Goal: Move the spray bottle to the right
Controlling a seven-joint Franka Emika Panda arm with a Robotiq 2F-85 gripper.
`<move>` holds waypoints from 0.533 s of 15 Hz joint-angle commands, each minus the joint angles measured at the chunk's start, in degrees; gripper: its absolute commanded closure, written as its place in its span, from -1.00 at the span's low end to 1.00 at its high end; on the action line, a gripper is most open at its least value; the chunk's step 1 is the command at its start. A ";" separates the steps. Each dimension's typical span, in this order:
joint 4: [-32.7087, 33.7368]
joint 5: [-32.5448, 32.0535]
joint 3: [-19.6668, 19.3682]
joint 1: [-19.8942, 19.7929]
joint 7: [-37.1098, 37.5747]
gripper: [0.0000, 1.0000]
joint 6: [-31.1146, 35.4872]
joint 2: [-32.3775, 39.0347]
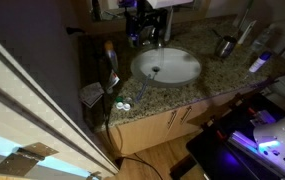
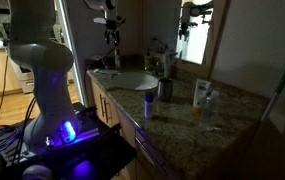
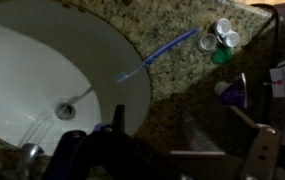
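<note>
While the bottle (image 1: 109, 62) stands untouched on the bench (image 1: 227, 78), just beside the sink (image 1: 182, 62), your end effector (image 1: 146, 24) hangs above the back of the basin, well apart from it. Whether its fingers are spread or clenched cannot be told, though nothing appears to be gripped. Step in hand: approach. Next, you likely must cross to the bottle, descend around its slim body below the orange-red head, then close.
</note>
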 commanded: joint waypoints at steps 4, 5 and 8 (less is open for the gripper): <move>12.80 1.48 -1.67 4.79 -0.16 -1.00 -0.13 8.17; 14.09 1.65 -1.66 5.12 -0.18 -1.00 -0.16 8.52; 16.24 -2.28 -3.41 6.49 3.29 -1.00 -1.07 11.91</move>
